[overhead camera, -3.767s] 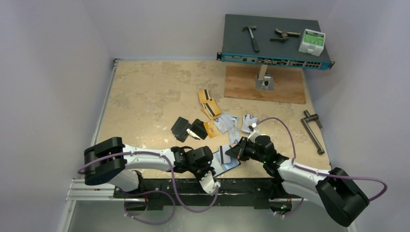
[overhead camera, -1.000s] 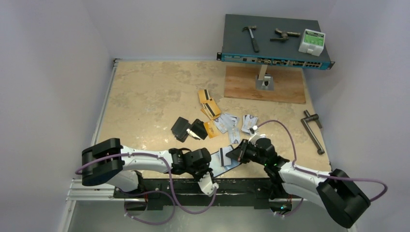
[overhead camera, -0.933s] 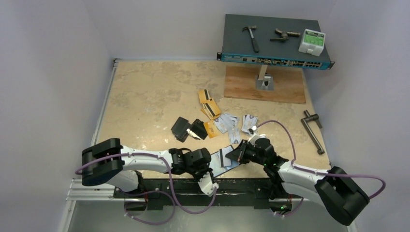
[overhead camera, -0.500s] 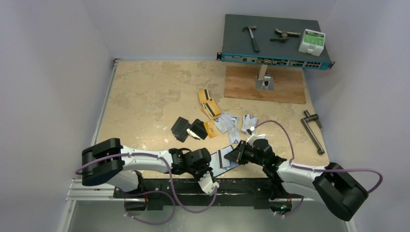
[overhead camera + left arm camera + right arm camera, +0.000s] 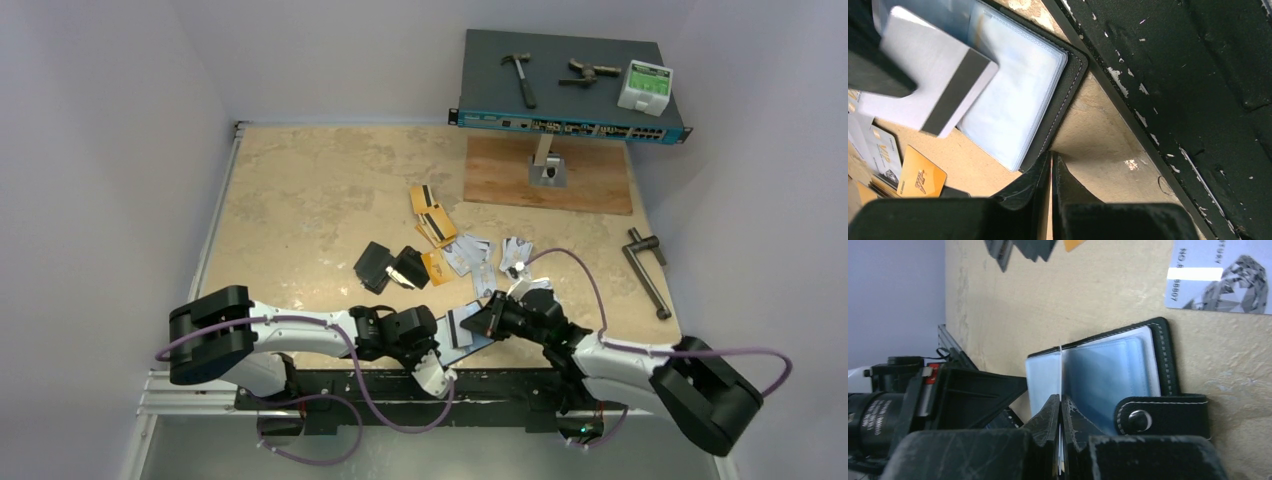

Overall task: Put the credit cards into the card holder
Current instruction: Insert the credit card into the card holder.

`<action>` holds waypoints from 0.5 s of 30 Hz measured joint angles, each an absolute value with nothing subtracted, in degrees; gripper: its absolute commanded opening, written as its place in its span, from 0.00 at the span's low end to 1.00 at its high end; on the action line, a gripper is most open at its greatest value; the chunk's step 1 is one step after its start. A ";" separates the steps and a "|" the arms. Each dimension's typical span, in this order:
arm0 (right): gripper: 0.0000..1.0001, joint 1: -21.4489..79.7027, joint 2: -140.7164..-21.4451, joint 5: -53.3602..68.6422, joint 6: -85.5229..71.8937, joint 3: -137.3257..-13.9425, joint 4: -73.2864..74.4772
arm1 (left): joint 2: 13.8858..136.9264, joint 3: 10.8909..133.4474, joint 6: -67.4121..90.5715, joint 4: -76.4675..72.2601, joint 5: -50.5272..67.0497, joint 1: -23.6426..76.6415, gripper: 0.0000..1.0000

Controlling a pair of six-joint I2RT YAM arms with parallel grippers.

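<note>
The card holder (image 5: 474, 340) lies open near the table's front edge, with its clear sleeves (image 5: 1013, 100) up and its snap tab (image 5: 1163, 415) out to one side. My right gripper (image 5: 488, 320) is shut on a silver-white credit card (image 5: 928, 90) with a black stripe and holds it over the sleeves. In the right wrist view the card shows edge-on between the fingers (image 5: 1061, 402). My left gripper (image 5: 1051, 156) is shut, its tips against the holder's black edge. More credit cards, orange (image 5: 430, 215) and silver (image 5: 470, 255), lie scattered mid-table.
Another black folding wallet (image 5: 390, 266) lies left of the loose cards. A silver card (image 5: 1220, 275) lies just beyond the open holder. A wooden board (image 5: 550, 175) and a network switch (image 5: 570, 85) carrying tools stand at the back right. A metal handle (image 5: 645, 265) lies at the right.
My right gripper has barely moved, still holding the silver card over the open holder's sleeves. My left gripper has stayed at the holder's edge.
</note>
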State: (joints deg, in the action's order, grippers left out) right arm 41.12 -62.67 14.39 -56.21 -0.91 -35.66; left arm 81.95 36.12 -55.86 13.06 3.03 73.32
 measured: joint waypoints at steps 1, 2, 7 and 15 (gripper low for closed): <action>0.00 41.19 -60.03 14.17 -56.23 -0.89 -33.54 | 81.95 36.12 -55.59 13.08 2.98 73.32 0.03; 0.00 41.23 -57.06 13.78 -56.25 -0.89 -31.68 | 81.95 36.12 -55.42 13.15 2.94 73.32 0.02; 0.00 41.32 -41.91 9.69 -57.12 -0.89 -23.49 | 81.95 36.12 -55.00 13.21 2.92 73.32 0.02; 0.00 41.50 -47.92 6.44 -57.71 -0.89 -19.77 | 81.95 36.12 -55.00 13.23 2.79 73.32 0.02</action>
